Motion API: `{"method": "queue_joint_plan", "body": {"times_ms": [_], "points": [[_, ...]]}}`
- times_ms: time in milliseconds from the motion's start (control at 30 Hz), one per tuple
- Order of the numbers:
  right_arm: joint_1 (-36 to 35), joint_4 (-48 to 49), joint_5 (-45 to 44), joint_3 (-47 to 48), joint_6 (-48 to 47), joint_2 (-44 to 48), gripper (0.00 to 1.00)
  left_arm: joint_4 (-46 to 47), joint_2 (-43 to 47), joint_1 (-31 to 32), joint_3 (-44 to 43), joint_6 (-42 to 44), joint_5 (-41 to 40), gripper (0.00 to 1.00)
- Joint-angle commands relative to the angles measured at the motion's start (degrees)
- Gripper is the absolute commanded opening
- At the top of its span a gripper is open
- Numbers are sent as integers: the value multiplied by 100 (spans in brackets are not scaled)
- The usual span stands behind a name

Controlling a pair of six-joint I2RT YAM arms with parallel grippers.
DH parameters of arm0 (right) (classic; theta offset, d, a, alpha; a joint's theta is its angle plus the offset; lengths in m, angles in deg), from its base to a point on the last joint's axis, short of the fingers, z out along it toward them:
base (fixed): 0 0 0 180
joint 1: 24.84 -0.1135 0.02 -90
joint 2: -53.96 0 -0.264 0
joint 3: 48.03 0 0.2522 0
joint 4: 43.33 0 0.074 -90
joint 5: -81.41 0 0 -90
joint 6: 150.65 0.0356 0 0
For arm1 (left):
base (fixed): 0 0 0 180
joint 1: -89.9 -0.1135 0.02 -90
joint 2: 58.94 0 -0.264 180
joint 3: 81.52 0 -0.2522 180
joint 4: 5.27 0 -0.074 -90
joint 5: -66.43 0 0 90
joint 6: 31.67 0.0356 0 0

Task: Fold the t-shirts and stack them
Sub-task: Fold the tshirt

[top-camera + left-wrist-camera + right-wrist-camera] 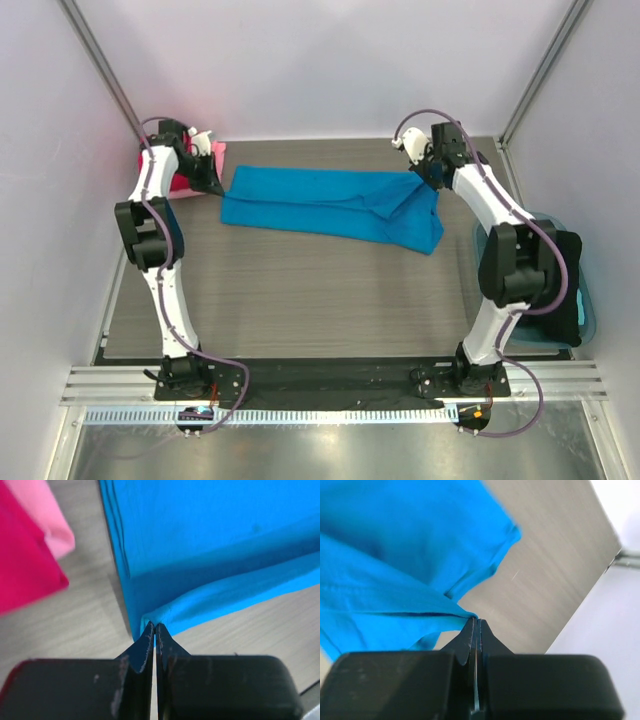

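Top external alone shows the tub (592,300); wrist views show left claw (154,626) and right claw (476,621) clamped on blue t-shirt (210,545).

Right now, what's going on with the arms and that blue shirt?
Each arm pinches one end of the bright blue t-shirt, which lies across the far side of the table: left gripper on its left corner, right gripper on its right end. A crimson t-shirt and a pale pink t-shirt lie beside the left gripper.

I see my left arm (160,235) and right arm (498,215), white link shells, black joint housings, mauve cables (222,365) looping alongside, black base plates (232,378), left hand (154,629) and right hand (476,624) matte black, scuffed toothed fingers (144,647)
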Motion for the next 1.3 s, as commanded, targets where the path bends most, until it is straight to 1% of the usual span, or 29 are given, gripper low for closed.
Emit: {"method": "queue_joint_plan", "body": {"times_ms": [0, 33, 100, 167, 233, 267, 300, 333, 367, 400, 433, 467, 500, 533, 567, 633, 667, 700, 733, 767, 800, 867, 933, 1000, 1033, 1133, 1267], "points": [[79, 323, 92, 851, 30, -559, 1, 43, -215, 177, -591, -10, -188, 0], [70, 332, 101, 1227, 39, -770, 1, 121, -259, 212, -749, -27, -285, 0], [70, 367, 110, 1598, 48, -1350, 1, 175, -453, 265, -908, -45, -382, 0], [79, 402, 101, 2187, 171, -1919, 1, 254, -567, 335, -1040, -80, -619, 0], [70, 481, 75, 2731, 363, -2194, 3, 394, -611, 353, -1058, -220, -768, 0], [35, 603, 31, 2873, 452, -2309, 19, 447, -629, 379, -1067, -282, -1030, 2], [9, 683, -265, 2970, 531, -2405, 29, 473, -585, 405, -1067, -343, -1198, 17], [-35, 744, -451, 3015, 601, -2380, 36, 491, -533, 414, -1058, -405, -1348, 25], [-70, 771, -592, 2937, 680, -2276, 40, 509, -402, 414, -1014, -466, -1610, 28], [-123, 884, -698, 2771, 716, -1883, 41, 578, -44, 423, -727, -493, -1743, 32], [-115, 973, -820, 2299, 803, -1644, 43, 736, 186, 432, -559, -511, -1875, 36], [-123, 1034, -848, 2060, 969, -1416, 45, 789, 371, 432, -383, -476, -1981, 38], [-123, 1026, -839, 1805, 1049, -1126, 45, 807, 530, 423, -129, -441, -1999, 42], [-123, 991, -691, 1315, 1102, -671, 47, 808, 810, 423, 4, -371, -1921, 42], [-115, 800, -577, 1084, 1164, -423, 47, 773, 899, 432, 101, -179, -1825, 43], [-123, 597, -322, 470, 1261, 78, 47, 903, 1241, 441, 698, 146, -1360, 45], [-115, 230, -199, 318, 1305, 185, 47, 948, 1321, 493, 900, 418, -1184, 46], [-123, 44, -111, 195, 1418, 256, 47, 774, 1348, 554, 1059, 1082, -1217, 50], [-115, -141, 3, -6, 1463, 361, 47, 625, 1279, 642, 1147, 1341, -1322, 50], [-115, -517, 370, -87, 1463, 388, 47, 440, 1200, 765, 1139, 1631, -1401, 50], [-106, -634, 478, -174, 1489, 415, 47, 47, 1112, 766, 1113, 2025, -1393, 50], [-80, -914, 802, -421, 1437, 441, 47, -202, 858, 766, 999, 2265, -1218, 49], [-62, -969, 892, -622, 1385, 441, 47, -343, 673, 766, 894, 2415, -1165, 49], [-1, -1048, 1076, -720, 1279, 397, 48, -422, 391, 766, 657, 2433, -1199, 49], [-9, -1065, 1077, -807, 1209, 354, 48, -466, 295, 931, 560, 2442, -1208, 49], [52, -1083, 1103, -843, 1138, 231, 48, -598, -101, 994, 182, 2398, -1244, 48], [149, -1223, 1050, -703, 1042, -68, 48, -476, -312, 1064, 146, 2319, -1375, 48]]}}
